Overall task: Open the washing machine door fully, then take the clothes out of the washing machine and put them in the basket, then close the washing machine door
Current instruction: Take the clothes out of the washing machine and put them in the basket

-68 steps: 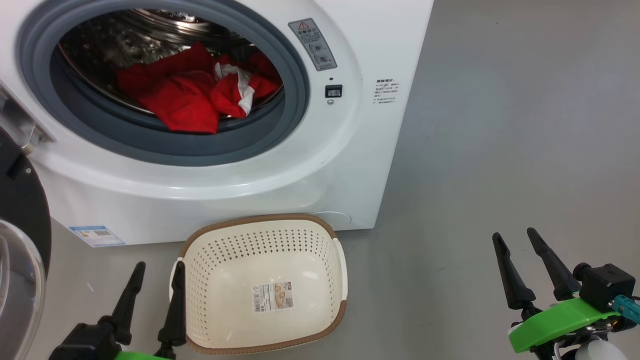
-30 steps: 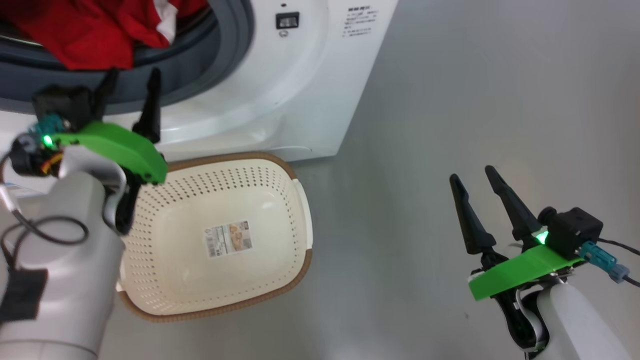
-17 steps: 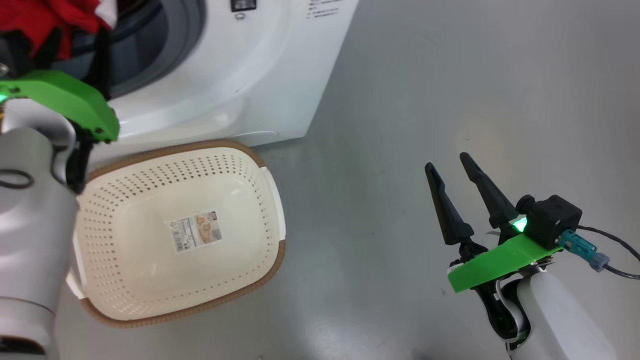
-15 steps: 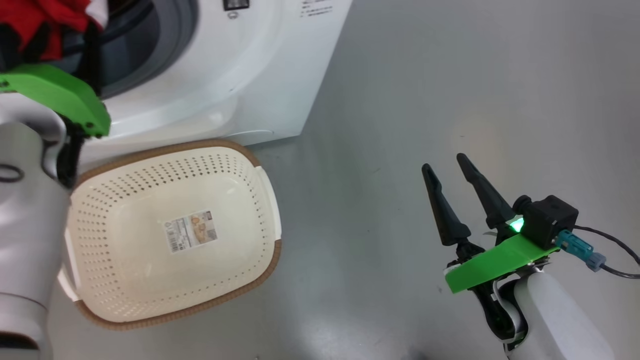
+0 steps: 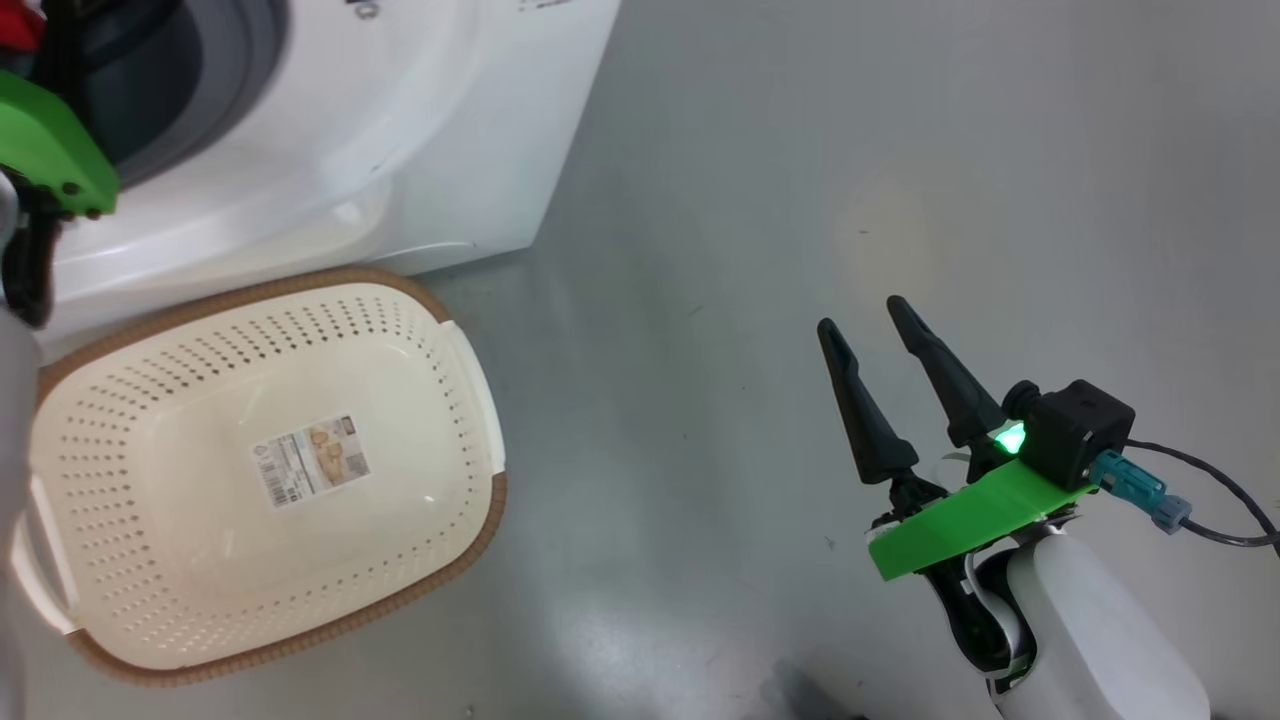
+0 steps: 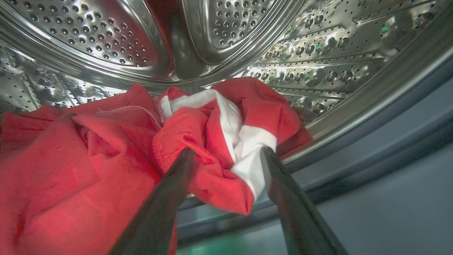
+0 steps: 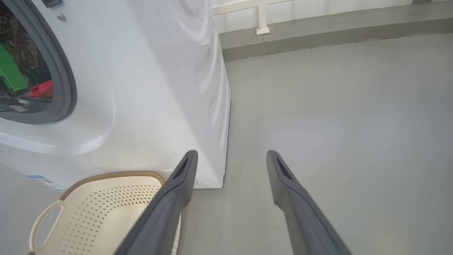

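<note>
Head view: the basket (image 5: 400,420) sits on the floor (image 5: 800,150) just in front of the washing machine (image 5: 330,130), touching or nearly touching its base, and it's empty. The right gripper (image 5: 859,313) hangs well apart from the washing machine over bare floor, fingers spread, holding nothing. Left wrist view: the left gripper (image 6: 227,150) is inside the washing machine's opening, jaws wide apart and straddling a red-and-white fold of the clothes (image 6: 88,159). Nothing is clamped yet. The clothes lie heaped at the front of the drum (image 6: 247,32), with one fold draped over the rubber ring (image 6: 389,117). Right wrist view: the washing machine's opening shows a scrap of red inside, with the basket below it. Step in hand, I'd say: first grab. Drive in a bit deeper so the fingers take the thick bunch rather than just the hem, then close firmly. Lift it over the ring before pulling out so it doesn't snag, then drop it straight down into the basket. Count: 1 washing machine, 1 basket, 2 grippers, 1 heap of clothes. I can't tell how many garments are in it.
</note>
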Robot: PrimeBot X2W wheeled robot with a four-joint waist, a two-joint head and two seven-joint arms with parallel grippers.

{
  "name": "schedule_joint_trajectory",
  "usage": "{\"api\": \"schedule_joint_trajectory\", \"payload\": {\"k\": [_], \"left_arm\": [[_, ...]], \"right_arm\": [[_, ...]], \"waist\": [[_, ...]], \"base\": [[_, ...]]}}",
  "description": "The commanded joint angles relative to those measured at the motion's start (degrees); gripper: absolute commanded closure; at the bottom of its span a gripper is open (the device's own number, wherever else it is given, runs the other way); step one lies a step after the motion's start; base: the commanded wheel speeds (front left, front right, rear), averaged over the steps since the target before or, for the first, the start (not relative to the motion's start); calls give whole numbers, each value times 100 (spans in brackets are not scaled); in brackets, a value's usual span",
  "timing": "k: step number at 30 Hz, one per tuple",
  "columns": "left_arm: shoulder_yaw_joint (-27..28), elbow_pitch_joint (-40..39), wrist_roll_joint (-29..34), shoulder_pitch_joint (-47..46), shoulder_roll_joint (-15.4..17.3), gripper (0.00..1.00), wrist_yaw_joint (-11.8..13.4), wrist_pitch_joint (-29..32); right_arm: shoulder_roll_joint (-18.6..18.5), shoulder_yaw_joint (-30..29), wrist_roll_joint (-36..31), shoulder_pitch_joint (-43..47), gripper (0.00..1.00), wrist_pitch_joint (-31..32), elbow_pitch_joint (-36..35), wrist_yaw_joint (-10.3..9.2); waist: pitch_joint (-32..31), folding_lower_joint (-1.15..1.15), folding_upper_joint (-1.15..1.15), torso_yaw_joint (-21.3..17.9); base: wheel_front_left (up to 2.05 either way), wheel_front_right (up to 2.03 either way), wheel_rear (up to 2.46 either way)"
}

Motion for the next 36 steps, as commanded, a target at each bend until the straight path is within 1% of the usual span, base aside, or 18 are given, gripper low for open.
{"api": "schedule_joint_trajectory", "payload": {"k": [1, 2, 3, 4, 5, 14, 20, 24, 26, 28, 36], "left_arm": [[25, -54, 46, -142, 311, 0, -8, -2], [15, -36, 49, -157, 324, 0, 3, 14], [-3, -19, 59, -166, 330, 33, 16, 33], [-23, -6, 70, -176, 335, 62, 27, 44], [-35, 5, 73, -184, 338, 100, 31, 48], [-23, 46, -14, -127, 266, 100, 38, -156], [290, -178, -316, 51, 161, 100, 23, -291], [671, -778, -491, 381, 166, 100, 12, -298], [768, -926, -510, 499, 163, 100, 9, -298], [1009, -1376, -441, 854, 153, 100, 5, -299], [1772, -2421, -132, 1791, -111, 100, 1, -300]], "right_arm": [[1, 128, 52, 4, 0, -37, -122, 36], [5, 129, 55, -2, 0, -37, -118, 36], [9, 131, 56, -4, 0, -37, -116, 36], [12, 130, 56, -6, 0, -37, -115, 36], [15, 128, 56, -9, 0, -37, -114, 36], [33, 71, 25, -25, 0, -37, -117, 36], [-18, 27, 6, 7, 0, -37, -107, 36], [-55, -23, -6, 51, 0, -37, -109, 36], [-67, -41, -9, 69, 0, -37, -109, 36], [-114, -92, -19, 135, 0, -37, -105, 36], [-201, -208, -41, 314, 0, -37, -84, 36]], "waist": [[67, 0, 0, -78], [73, 0, 0, -91], [75, 0, 0, -101], [80, 0, 0, -107], [83, 0, 0, -112], [2, 0, 0, -21], [-165, 0, 0, 125], [-335, 0, 0, 220], [-384, 0, 0, 247], [-524, 0, 0, 338], [-863, 0, 0, 580]], "base": [[0, 0, 0], [0, 0, 0], [0, 0, 0], [0, 0, 0], [0, 0, 0], [0, 0, 0], [0, 0, 0], [0, 0, 0], [0, 0, 0], [0, 0, 0], [0, 0, 0]]}}
